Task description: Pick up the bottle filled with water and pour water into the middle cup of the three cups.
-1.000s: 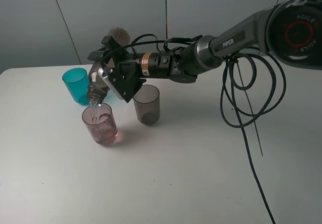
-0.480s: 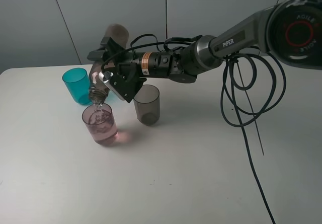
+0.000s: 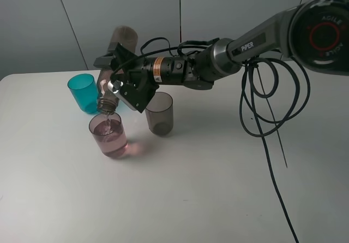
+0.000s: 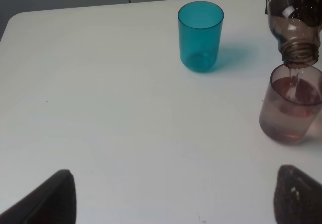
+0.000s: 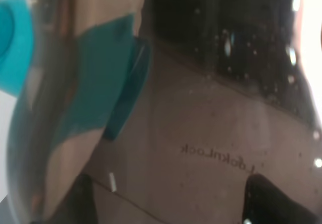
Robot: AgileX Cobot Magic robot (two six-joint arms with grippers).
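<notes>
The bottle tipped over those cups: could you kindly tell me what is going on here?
The right arm's fingers are shut on the smoky brown bottle, tipped neck-down over the pink cup in the middle. Water is running from its mouth into that cup, which is partly full. The teal cup and the grey cup stand apart from it on the white table. The left arm's fingers stand open over the table, holding nothing.
</notes>
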